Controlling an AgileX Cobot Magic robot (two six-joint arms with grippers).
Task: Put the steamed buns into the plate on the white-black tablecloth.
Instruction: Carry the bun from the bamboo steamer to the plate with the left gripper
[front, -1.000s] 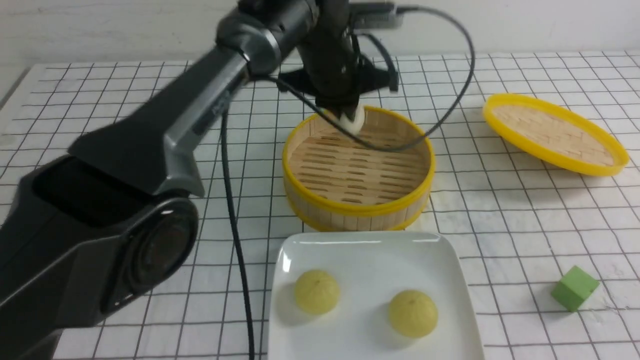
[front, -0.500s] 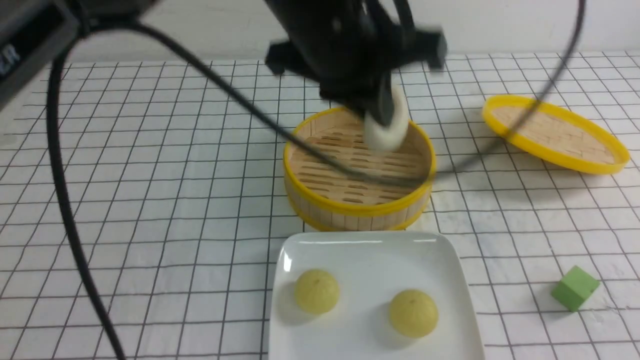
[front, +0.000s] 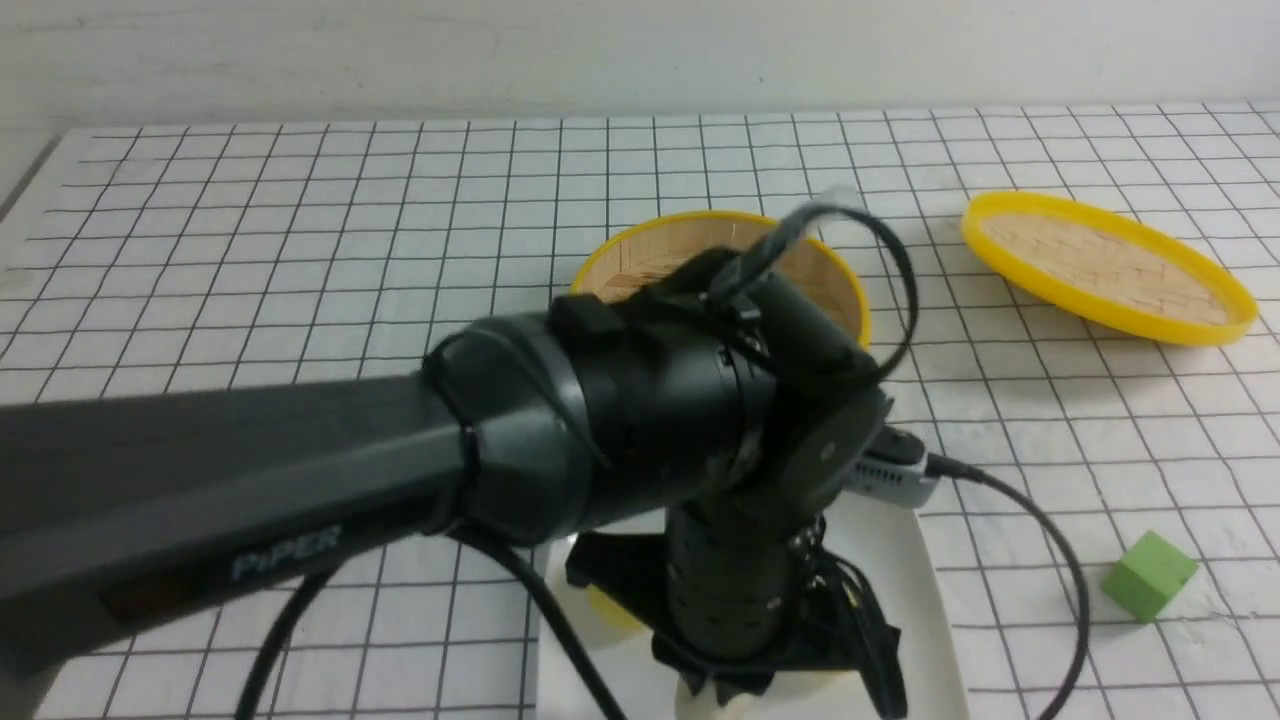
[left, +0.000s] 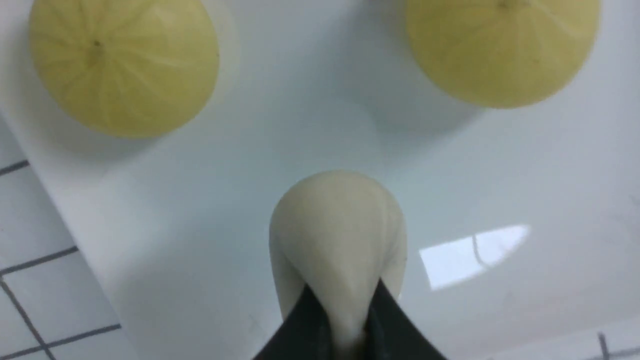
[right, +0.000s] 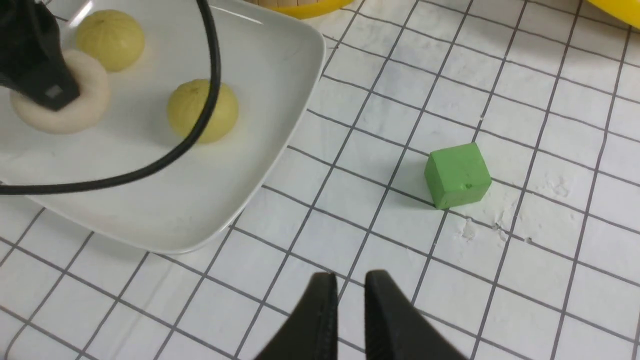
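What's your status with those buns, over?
Left tool shut on off-white bun, low over white plate. Two yellow buns on plate. Right tool part open, empty, above tablecloth. Green cube lies clear of plate.

A plate (front: 922, 600), a steamer (front: 640, 262), its lid (front: 1100, 265) (yellow-rimmed too) and a green block (front: 1150, 577) are laid on the white-black tablecloth (front: 300, 250).

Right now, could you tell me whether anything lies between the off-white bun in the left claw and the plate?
Nothing visible does. The left claw holds the off-white bun over a bare patch of the plate; the two yellow buns lie on the plate, apart from it.
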